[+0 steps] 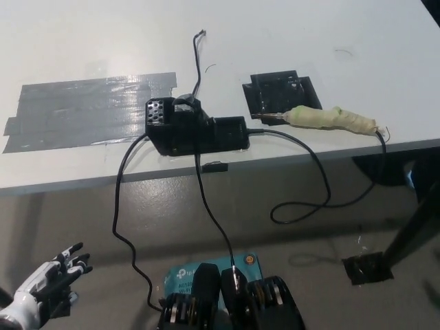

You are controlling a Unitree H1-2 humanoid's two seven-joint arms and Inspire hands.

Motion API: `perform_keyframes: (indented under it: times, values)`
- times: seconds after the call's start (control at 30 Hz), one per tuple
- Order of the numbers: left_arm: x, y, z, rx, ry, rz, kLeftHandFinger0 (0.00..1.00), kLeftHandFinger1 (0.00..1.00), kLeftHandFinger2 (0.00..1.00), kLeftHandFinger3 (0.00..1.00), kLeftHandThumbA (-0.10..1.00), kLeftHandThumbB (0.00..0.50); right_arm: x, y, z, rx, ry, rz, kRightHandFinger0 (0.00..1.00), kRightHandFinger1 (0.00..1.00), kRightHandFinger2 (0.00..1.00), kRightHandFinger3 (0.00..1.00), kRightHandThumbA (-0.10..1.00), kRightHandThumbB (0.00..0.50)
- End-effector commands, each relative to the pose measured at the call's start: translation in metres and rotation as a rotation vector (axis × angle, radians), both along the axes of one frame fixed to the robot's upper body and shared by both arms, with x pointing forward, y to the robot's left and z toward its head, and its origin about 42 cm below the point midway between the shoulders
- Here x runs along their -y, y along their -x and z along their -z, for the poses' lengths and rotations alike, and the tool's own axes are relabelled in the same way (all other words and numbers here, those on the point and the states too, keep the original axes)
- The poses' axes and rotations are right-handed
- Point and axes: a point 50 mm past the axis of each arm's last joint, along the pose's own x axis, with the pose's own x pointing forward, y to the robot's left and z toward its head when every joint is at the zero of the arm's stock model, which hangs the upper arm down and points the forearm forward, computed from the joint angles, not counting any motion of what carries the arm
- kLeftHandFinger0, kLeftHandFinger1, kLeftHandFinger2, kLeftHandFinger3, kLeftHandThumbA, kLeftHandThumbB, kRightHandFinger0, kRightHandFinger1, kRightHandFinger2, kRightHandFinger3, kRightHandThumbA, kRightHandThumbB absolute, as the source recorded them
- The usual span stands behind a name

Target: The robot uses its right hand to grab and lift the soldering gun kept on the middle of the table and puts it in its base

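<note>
Lying on the white table (330, 27), the pale tape-wrapped soldering gun (332, 119) is near its black base (280, 91); white left hand (51, 275) spread empty, right hand unseen.

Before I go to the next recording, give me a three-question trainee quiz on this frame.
1. True or false: the soldering gun lies on the white table, its tip on the black pad.
2. Which robot hand is in view? A) white left hand B) black right hand
3. Fill in: the grey tape patch lies to picture ___ of the black base unit.

Key: 1 true; 2 A, low at lower left, fingers apart, holding nothing; 3 left.
</note>
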Motion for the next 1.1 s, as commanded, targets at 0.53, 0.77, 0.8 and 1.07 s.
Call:
perform_keyframes:
  times: [0.53, 0.77, 0.8, 1.07]
  values:
    - [-0.014, 0.0, -0.01, -0.009, -0.11, 0.055, 0.77, 0.81, 0.98, 1.0, 0.47, 0.171, -0.115, -0.135, -0.118, 0.151, 0.217, -0.135, 1.0, 1.0, 1.0, 1.0, 0.53, 0.466]
    - [-0.012, -0.002, -0.011, -0.008, -0.119, 0.07, 0.75, 0.8, 0.94, 1.0, 0.47, 0.181, -0.126, -0.162, -0.093, -0.023, 0.314, -0.142, 1.0, 1.0, 1.0, 1.0, 0.48, 0.437]
    - [-0.011, -0.003, -0.012, -0.004, -0.128, 0.08, 0.75, 0.8, 0.95, 1.0, 0.49, 0.175, -0.129, -0.164, -0.091, -0.056, 0.324, -0.135, 1.0, 1.0, 1.0, 1.0, 0.45, 0.421]
    - [-0.008, -0.003, -0.012, -0.007, -0.135, 0.091, 0.76, 0.81, 0.95, 1.0, 0.54, 0.174, -0.139, -0.17, -0.068, -0.172, 0.399, -0.135, 1.0, 1.0, 1.0, 1.0, 0.42, 0.393]
